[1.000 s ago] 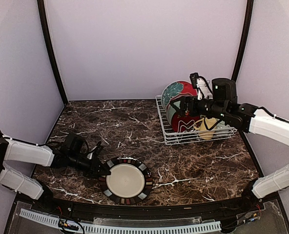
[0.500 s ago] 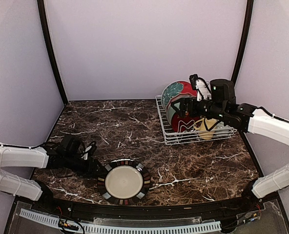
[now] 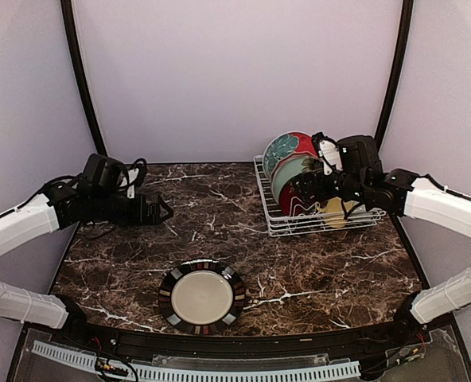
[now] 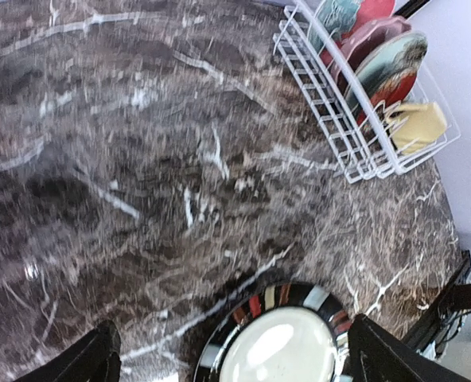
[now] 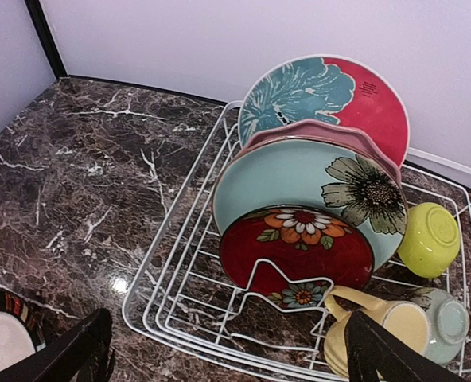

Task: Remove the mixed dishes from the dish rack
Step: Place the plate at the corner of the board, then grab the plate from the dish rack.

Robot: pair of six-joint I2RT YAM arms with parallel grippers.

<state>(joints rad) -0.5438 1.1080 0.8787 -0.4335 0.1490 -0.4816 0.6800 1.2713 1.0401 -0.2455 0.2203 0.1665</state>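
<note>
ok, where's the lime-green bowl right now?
Right wrist view: the lime-green bowl sits in the dish rack's right side, just right of the pale teal plate, behind the pale yellow mug.

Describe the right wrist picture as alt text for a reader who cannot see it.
A white wire rack on a dark marble table holds four upright plates, with a lime bowl, yellow mug and pale blue cup at the picture's right. The open tool's black fingers frame the bottom corners.
</note>
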